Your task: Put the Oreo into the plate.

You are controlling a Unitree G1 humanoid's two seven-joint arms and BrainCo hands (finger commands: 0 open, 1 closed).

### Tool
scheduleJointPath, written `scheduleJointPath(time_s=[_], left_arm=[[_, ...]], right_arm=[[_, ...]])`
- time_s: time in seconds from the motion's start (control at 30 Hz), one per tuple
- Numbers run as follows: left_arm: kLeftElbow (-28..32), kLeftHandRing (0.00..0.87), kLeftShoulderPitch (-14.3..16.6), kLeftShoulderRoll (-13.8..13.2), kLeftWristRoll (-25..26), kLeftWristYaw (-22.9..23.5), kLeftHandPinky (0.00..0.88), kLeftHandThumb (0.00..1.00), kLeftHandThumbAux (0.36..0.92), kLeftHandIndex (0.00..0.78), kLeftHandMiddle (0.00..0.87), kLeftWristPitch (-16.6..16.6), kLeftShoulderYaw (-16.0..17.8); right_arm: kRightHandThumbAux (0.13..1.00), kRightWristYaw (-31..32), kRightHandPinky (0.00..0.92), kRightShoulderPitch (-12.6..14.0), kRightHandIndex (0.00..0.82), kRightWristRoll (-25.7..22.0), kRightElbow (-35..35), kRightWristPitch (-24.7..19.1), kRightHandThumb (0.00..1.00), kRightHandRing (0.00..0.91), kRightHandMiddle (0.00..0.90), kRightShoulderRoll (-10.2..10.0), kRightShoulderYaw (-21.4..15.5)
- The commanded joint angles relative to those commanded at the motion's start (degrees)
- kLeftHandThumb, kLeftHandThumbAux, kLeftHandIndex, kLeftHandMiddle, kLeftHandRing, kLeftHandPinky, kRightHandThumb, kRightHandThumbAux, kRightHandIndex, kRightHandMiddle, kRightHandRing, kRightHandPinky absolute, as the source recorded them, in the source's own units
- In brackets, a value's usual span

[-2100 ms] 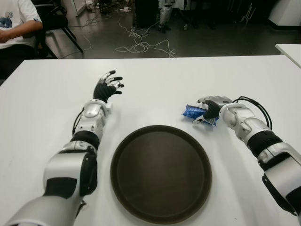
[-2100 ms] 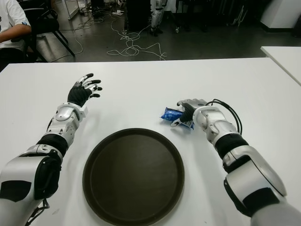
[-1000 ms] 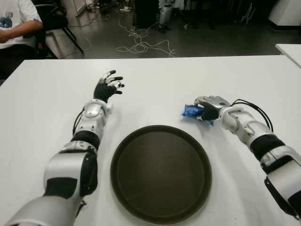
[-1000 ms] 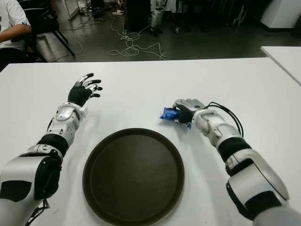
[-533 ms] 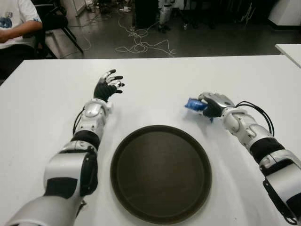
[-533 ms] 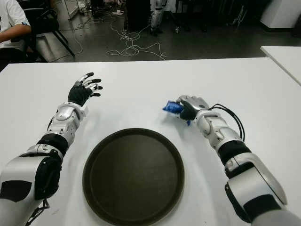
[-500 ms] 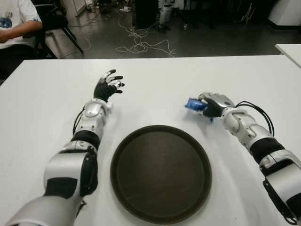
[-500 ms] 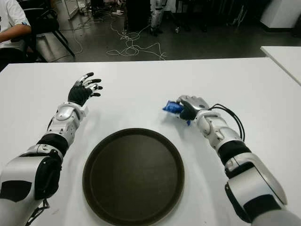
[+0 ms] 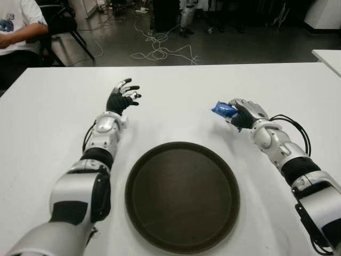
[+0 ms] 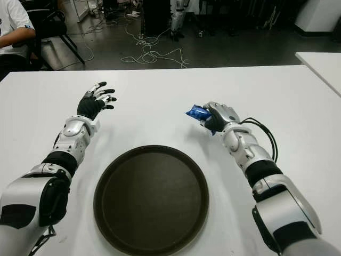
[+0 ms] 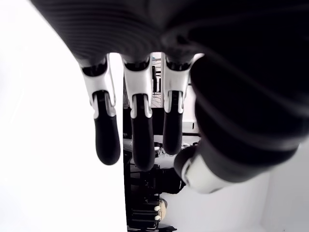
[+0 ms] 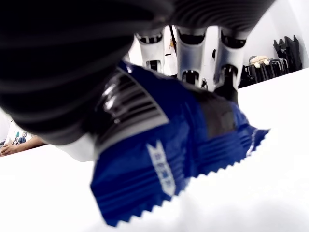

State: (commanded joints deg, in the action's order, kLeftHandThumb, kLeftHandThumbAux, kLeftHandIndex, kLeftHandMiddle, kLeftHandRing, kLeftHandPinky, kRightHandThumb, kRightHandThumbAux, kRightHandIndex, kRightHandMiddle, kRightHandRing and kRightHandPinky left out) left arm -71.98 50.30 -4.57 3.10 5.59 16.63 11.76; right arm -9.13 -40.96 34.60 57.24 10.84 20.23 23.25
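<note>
The right hand (image 9: 244, 113) is gripping the blue Oreo packet (image 9: 224, 110), fingers curled over its top while the crimped end is sticking out toward the robot's left. The right wrist view is giving what the eye views cannot: the wrapper (image 12: 164, 164) is pinned between the thumb and three fingers (image 12: 190, 53), with a barcode panel and zigzag seam showing, and it appears to be clear of the white table (image 9: 176, 106), though that close view is leaving the gap uncertain. From the head, the packet is sitting beyond the far right rim of the dark round plate (image 9: 138, 176), near it and not over it. The left hand (image 9: 120, 97) is showing well apart on the other side, past the plate's far left edge, fingers spread and holding nothing; its wrist view is confirming straight, separated fingers (image 11: 107, 130). A black cable (image 9: 298, 133) is looping beside the right forearm. Past the table's far edge, loose cords (image 9: 160, 50) are lying on the floor, and a seated person's arm (image 9: 16, 32) is showing at the far left corner.
</note>
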Motion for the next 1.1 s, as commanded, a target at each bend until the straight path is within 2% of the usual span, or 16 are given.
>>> scheduleJointPath(time_s=[0.2,0.43,0.83,0.93,1.07,1.1], left_arm=[[0.0,0.361,0.1,0.0,0.0,-0.3,0.455,0.269,0.817,0.156,0.297,-0.4,0.0],[0.0,0.359,0.1,0.0,-0.1,-0.6,0.453,0.274,0.831,0.157,0.295,-0.4,-0.1],[-0.1,0.360,0.3,0.0,-0.2,-0.9,0.453,0.276,0.820,0.159,0.293,-0.9,-0.1],[-0.1,0.358,0.3,-0.1,-0.2,-0.8,0.454,0.271,0.814,0.157,0.291,-0.9,-0.1],[-0.2,0.355,0.3,-0.2,-0.2,-0.7,0.450,0.264,0.825,0.157,0.288,-0.8,-0.1],[-0.2,0.355,0.3,-0.2,-0.2,-0.7,0.449,0.262,0.827,0.157,0.288,-0.7,-0.1]], right_arm=[[0.661,0.3,0.778,0.0,0.382,-0.3,-0.4,-0.1,0.948,0.548,0.477,0.1,-0.2],[0.664,-0.2,0.786,0.6,0.379,-1.2,-2.0,0.1,0.946,0.552,0.463,0.1,-1.3],[0.659,-6.5,0.781,3.3,0.385,-2.1,-7.6,2.6,0.950,0.537,0.486,0.3,-3.6],[0.658,-10.1,0.782,6.3,0.388,-0.7,-14.2,3.5,0.951,0.533,0.492,-0.4,-3.6],[0.656,-11.3,0.776,9.5,0.392,0.0,-20.4,3.3,0.952,0.527,0.498,-1.1,-3.4],[0.656,-11.3,0.775,11.4,0.393,0.0,-23.4,4.2,0.952,0.526,0.499,-1.3,-3.1]])
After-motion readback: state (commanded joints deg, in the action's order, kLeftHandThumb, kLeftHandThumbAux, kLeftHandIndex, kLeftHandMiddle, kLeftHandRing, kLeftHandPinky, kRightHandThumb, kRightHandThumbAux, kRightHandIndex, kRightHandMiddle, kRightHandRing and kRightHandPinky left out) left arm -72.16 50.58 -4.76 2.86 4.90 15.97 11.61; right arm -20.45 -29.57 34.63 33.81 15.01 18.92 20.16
